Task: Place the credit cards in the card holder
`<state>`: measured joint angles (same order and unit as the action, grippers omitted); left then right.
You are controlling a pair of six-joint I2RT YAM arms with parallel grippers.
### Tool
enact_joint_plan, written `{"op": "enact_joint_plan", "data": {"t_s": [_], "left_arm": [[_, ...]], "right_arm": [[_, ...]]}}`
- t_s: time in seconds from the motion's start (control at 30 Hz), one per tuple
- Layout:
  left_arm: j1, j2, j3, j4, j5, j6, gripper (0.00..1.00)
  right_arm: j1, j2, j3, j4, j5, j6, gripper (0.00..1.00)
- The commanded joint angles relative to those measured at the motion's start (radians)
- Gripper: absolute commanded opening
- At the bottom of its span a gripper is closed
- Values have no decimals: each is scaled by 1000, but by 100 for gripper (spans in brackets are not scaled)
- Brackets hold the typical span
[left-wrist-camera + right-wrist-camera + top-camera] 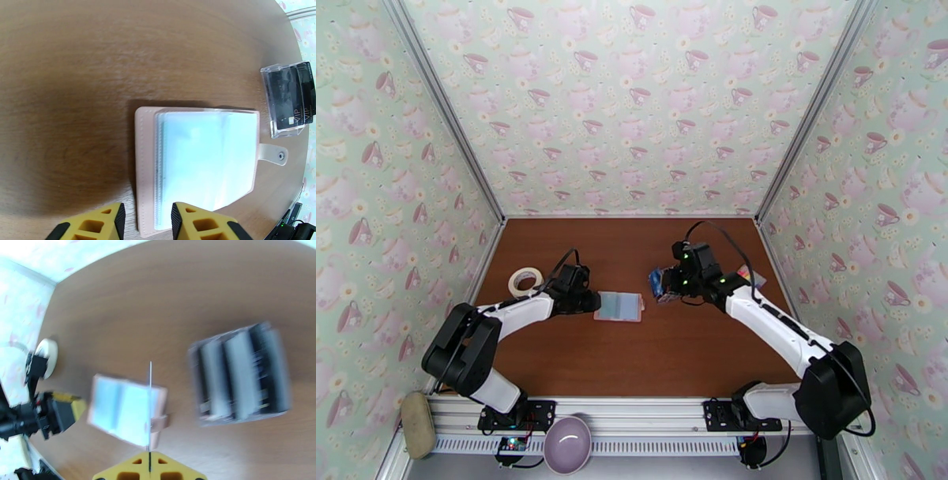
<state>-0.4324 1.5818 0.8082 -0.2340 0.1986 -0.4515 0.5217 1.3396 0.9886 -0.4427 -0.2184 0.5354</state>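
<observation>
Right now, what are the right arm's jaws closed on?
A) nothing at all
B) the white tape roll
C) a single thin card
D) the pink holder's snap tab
C: the right jaws are shut on one card. It looks bluish from above and shows as a thin edge-on line in the right wrist view, and it is clear of the open card holder.

Pale pink card holder [197,165], blue-grey inside; dark credit cards [286,100]; brown wood-grain table [79,79].
</observation>
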Motion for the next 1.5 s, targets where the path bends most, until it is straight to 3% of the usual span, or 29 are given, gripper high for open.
{"op": "enact_joint_plan", "data": {"t_s": [0.0,0.3,0.6,1.0,1.47], "left_arm": [[4,-7,23,6,35,13,37],[4,23,23,10,46,22,37],[5,49,26,18,44,27,37],[4,75,19,32,38,33,37],[-4,85,12,44,42,33,37]], "right_arm": [[51,-14,-40,132,-35,114,1],[189,71,-108,352,-11,244,2],[263,169,-110,452,42,304,2],[267,249,-209,621,116,375,2],[266,249,-264,663,159,394,2]]}}
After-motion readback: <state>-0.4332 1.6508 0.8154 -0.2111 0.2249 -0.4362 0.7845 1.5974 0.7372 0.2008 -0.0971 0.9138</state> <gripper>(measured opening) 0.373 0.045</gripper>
